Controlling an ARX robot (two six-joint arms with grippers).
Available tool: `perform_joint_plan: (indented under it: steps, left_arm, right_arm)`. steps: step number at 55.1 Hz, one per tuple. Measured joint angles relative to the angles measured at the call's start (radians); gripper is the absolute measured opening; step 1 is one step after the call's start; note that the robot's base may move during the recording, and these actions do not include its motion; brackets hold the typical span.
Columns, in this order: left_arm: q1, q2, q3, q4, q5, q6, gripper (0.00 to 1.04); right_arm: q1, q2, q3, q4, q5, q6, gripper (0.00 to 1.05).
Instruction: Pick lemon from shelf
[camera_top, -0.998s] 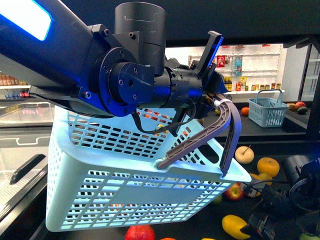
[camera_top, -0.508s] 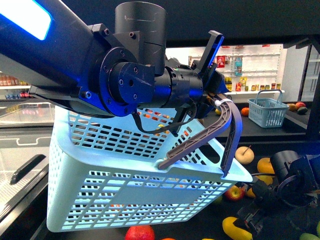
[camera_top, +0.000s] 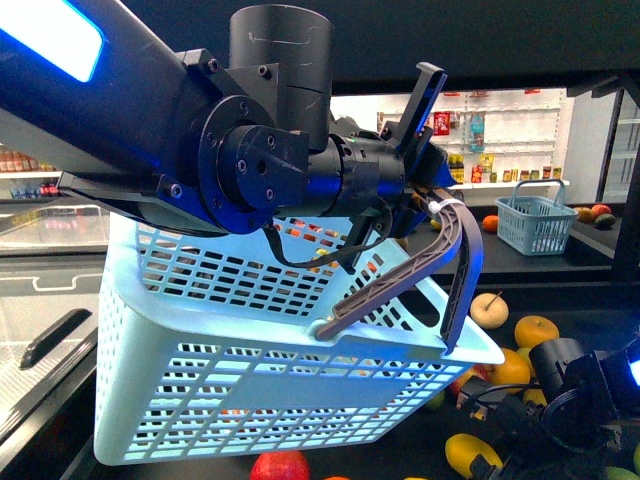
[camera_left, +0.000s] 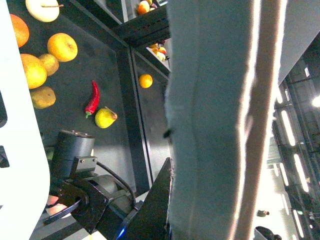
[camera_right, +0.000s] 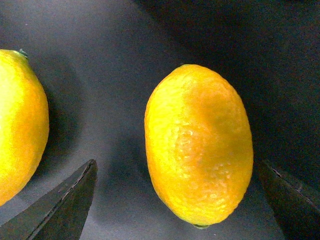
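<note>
The right gripper (camera_right: 176, 167), jaws spread wide, hovers at a lemon (camera_right: 199, 145) lying just ahead between them on the shelf (camera_right: 100, 60), apparently near its front edge, long axis across the closing line. The left gripper (camera_top: 437, 203) clamps a basket (camera_top: 250, 380) by its handle.

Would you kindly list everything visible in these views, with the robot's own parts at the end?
Hanging basket: one, light blue, front centre, hung by its grey handle.
Far basket: one, blue, further back on the right.
Lemon: one, yellow, on the shelf tray.
Second lemon: one, yellow, beside it.
Oranges: at least two, orange, on the tray right of the hanging basket.
Red apple: one, red, below the hanging basket.
Chilli: one, red, on the tray among fruit.
Store shelving: one, white, background.
Left gripper: one, black, at the handle; jaws hidden.
Right gripper: one, dark, open around the lemon.
</note>
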Motion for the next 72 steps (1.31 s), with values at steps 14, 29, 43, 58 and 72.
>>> perform_joint_plan:
  steps: [14,29,43,58,72]
  left_arm:
    - [0.000,0.000,0.000,0.000,0.000,0.000,0.07]
    - [0.000,0.000,0.000,0.000,0.000,0.000,0.07]
    - [0.000,0.000,0.000,0.000,0.000,0.000,0.07]
    - [0.000,0.000,0.000,0.000,0.000,0.000,0.07]
    - [0.000,0.000,0.000,0.000,0.000,0.000,0.07]
  right_arm:
    - [0.010,0.052,0.069,0.082,-0.002,0.000,0.90]
    - [0.024,0.058,0.070,0.127,0.015,0.003,0.55]
    - [0.009,0.010,-0.027,0.193,0.029,0.029,0.48]
    - [-0.035,-0.180,-0.241,0.334,0.053,0.096,0.48]
    - [-0.098,-0.392,-0.397,0.438,0.177,0.203,0.48]
